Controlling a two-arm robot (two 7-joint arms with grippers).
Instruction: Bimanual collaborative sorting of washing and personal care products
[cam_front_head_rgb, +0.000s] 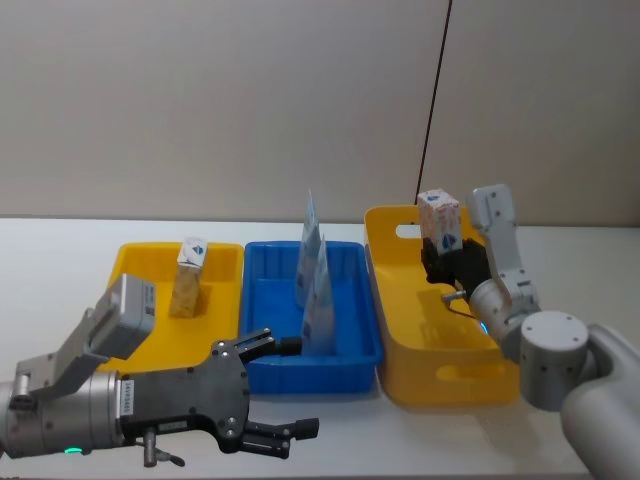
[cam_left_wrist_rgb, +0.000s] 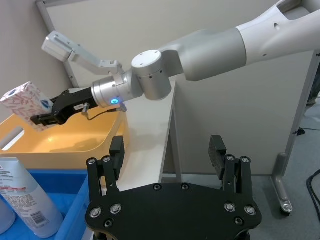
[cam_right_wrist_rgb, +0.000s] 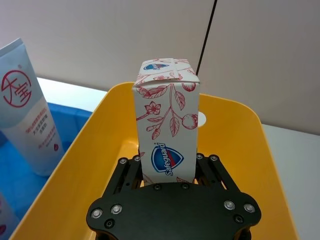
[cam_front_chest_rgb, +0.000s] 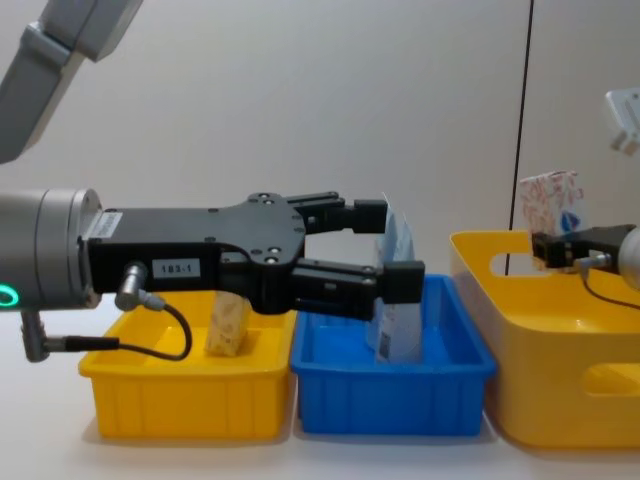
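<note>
Your right hand (cam_front_head_rgb: 443, 252) is clamped low on the soap pack (cam_right_wrist_rgb: 167, 110), likely light and crushable, so squeeze gently; your left hand (cam_front_head_rgb: 285, 385) is spread open.

1. Plain pale beige wall (cam_front_head_rgb: 200, 100) across the back.
2. Thin dark vertical line (cam_front_head_rgb: 436, 100) runs down the wall, right of centre.
3. White table (cam_front_head_rgb: 60, 235), smooth top.
4. Grey floor (cam_left_wrist_rgb: 265, 172) beside table; metal stand leg (cam_left_wrist_rgb: 296, 110) w/ foot on it.

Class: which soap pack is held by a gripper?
The soap pack over the tall yellow bin, clamped by the right gripper; the other pack stands in the low yellow bin.
</note>
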